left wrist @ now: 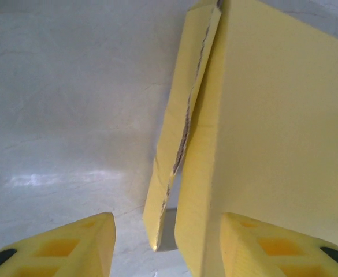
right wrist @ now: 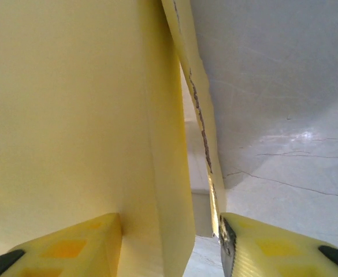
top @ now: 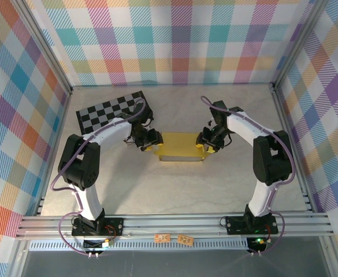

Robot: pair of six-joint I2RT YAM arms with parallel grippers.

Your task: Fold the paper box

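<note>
The yellow paper box (top: 180,146) lies in the middle of the table as a shallow rectangular box. My left gripper (top: 151,140) is at its left end and my right gripper (top: 206,141) at its right end. In the left wrist view the left gripper (left wrist: 169,248) is open, straddling the box's end wall (left wrist: 203,190) and a loose outer flap (left wrist: 169,173) that leans away from it. In the right wrist view the right gripper (right wrist: 171,248) is open too. Its jaws stand either side of the end wall (right wrist: 169,190) and a thin flap (right wrist: 206,150), whose lower tip is at the right finger (right wrist: 273,248).
A black-and-white checkered board (top: 114,109) lies at the back left, just behind the left arm. Plaid walls enclose the table on three sides. An aluminium rail (top: 169,222) runs along the near edge by the arm bases.
</note>
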